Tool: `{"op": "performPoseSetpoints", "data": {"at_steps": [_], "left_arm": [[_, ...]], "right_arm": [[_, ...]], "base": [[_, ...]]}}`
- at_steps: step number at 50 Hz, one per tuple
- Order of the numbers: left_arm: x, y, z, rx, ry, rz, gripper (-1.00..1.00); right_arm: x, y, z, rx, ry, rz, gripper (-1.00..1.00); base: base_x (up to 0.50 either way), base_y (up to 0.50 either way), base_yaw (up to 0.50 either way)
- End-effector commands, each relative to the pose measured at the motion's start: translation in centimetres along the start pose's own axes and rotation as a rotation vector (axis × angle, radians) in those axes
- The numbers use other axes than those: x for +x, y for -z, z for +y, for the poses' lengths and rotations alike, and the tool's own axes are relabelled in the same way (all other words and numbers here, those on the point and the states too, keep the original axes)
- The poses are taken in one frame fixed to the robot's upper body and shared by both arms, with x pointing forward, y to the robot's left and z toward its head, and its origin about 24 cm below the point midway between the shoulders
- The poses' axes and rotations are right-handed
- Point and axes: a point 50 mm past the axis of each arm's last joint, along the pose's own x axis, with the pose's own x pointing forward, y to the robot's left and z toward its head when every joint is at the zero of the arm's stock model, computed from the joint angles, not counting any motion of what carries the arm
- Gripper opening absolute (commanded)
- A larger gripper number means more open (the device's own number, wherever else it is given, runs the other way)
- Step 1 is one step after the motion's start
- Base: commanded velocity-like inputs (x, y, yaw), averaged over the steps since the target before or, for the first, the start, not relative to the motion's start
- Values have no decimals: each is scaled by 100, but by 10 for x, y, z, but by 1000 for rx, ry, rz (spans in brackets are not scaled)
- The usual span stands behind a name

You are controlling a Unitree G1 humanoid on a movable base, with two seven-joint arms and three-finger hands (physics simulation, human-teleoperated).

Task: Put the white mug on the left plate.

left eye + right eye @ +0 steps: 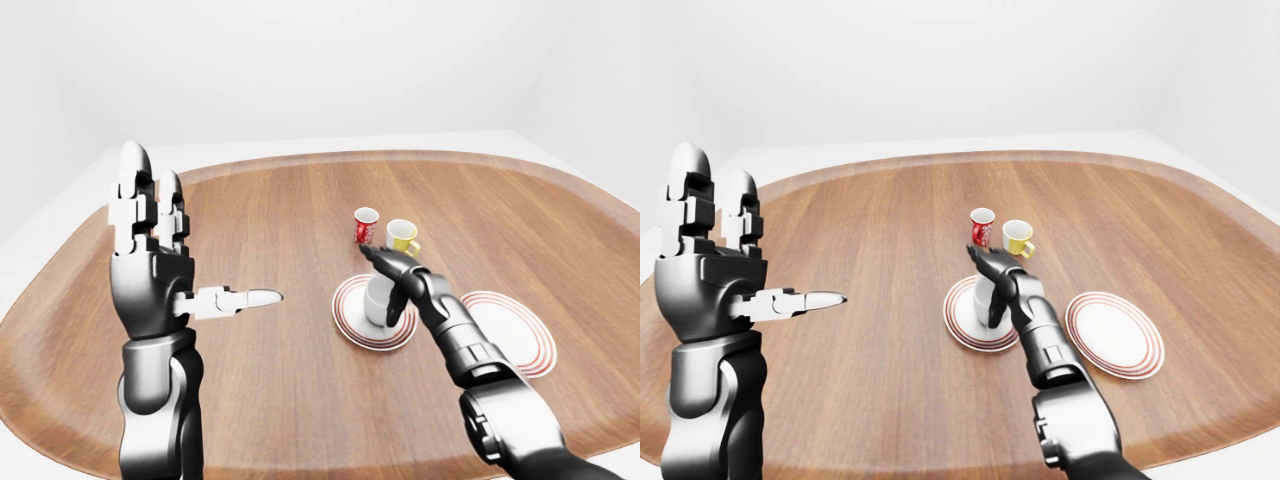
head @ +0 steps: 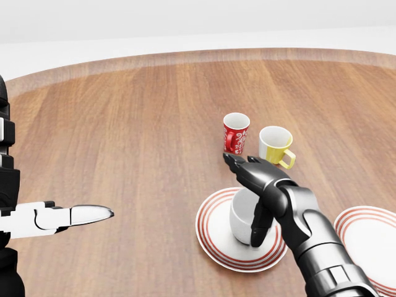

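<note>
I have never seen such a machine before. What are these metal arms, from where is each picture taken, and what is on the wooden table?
This is a simulated humanoid robot, and all three pictures come from cameras on its head, looking over its own arms. Two are its left and right eyes, so they look nearly alike; the head view looks lower and closer.

The left hand is raised upright with open fingers, holding nothing. The right hand reaches over the white mug, its fingers curving down around it; whether they press it I cannot tell.

On the wooden table lie two white plates with red rings. The white mug stands on the left plate. The right plate has nothing on it. Above them in the picture stand a red mug and a yellow mug.
</note>
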Motion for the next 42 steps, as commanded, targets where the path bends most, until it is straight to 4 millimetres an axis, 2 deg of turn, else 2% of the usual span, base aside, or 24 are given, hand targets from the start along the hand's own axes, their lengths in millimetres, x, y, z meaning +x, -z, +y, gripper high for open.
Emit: {"op": "performPoseSetpoints", "data": {"at_steps": [1,5,8,9,12,16,19,20,23,26,28,32,36,39,42], "left_arm": [[0,0,0,0,1,0,100],[0,0,-1,0,2,-2,100],[0,-1,0,0,0,-5,100],[0,-1,0,0,0,-4,100],[1,-1,0,0,-1,-4,100],[1,0,1,1,-4,-4,100],[1,-1,1,1,-5,-8,100],[2,-2,1,0,-5,-13,100],[2,-2,2,1,-6,-15,100],[2,-3,1,1,-5,-15,100],[2,-3,1,0,-6,-18,100],[3,-5,1,-1,-6,-26,100],[3,-3,1,0,-6,-20,100],[3,-4,1,0,-6,-25,100],[2,-3,2,0,-8,-20,100]], "right_arm": [[-15,-12,-26,-7,53,-33,100],[-29,-22,-40,-10,78,-63,100],[-44,-38,-49,81,53,-137,100],[-53,-51,-59,92,105,-204,100],[-71,-70,-75,102,196,-319,100],[-96,-94,-99,109,316,-465,100],[-108,-104,-112,115,368,-545,100],[-117,-111,-124,154,408,-616,100],[-128,-117,-145,229,434,-752,100],[-139,-115,-180,398,488,-920,100],[-143,-110,-195,499,550,-975,100],[-148,-98,-204,655,612,-1044,100],[-127,-89,-186,654,572,-929,100],[-125,-87,-180,692,569,-937,100],[-115,-83,-166,664,547,-865,100]], "base": [[0,0,0],[0,0,0],[0,0,0],[0,0,0],[0,0,0],[0,0,0],[0,0,0],[0,0,0],[0,0,0],[0,0,0],[0,0,0],[0,0,0],[0,0,0],[0,0,0],[0,0,0]]}}
